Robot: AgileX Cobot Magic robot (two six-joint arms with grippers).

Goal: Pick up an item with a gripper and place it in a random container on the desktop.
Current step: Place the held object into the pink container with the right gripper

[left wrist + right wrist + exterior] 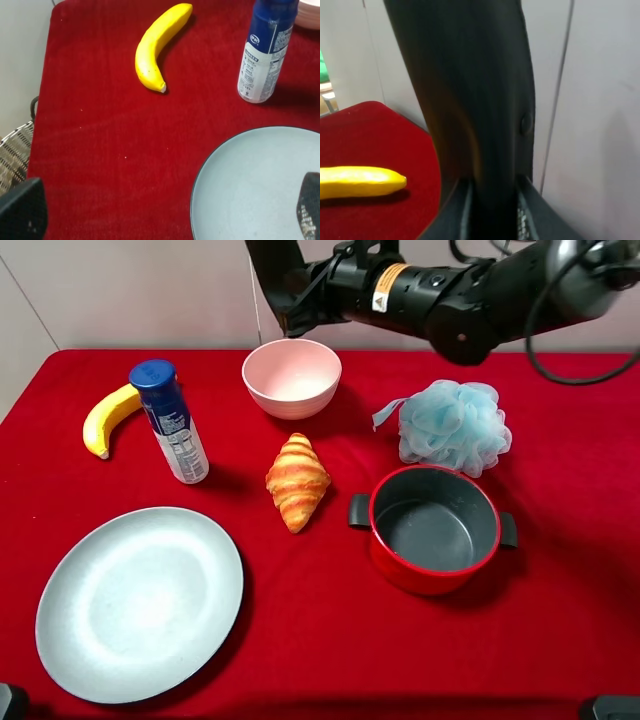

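Plate (140, 605), pot (398, 568), bowl (292, 392); pincer (300, 312) grips case (470, 90).

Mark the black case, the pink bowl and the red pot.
black case (470, 90), right wrist view, middle of its body.
pink bowl (292, 402), exterior high view, front outer wall.
red pot (425, 582), exterior high view, front outer wall.

High camera overlooks the desktop (300, 640); both wrist views share the banana (155, 46).
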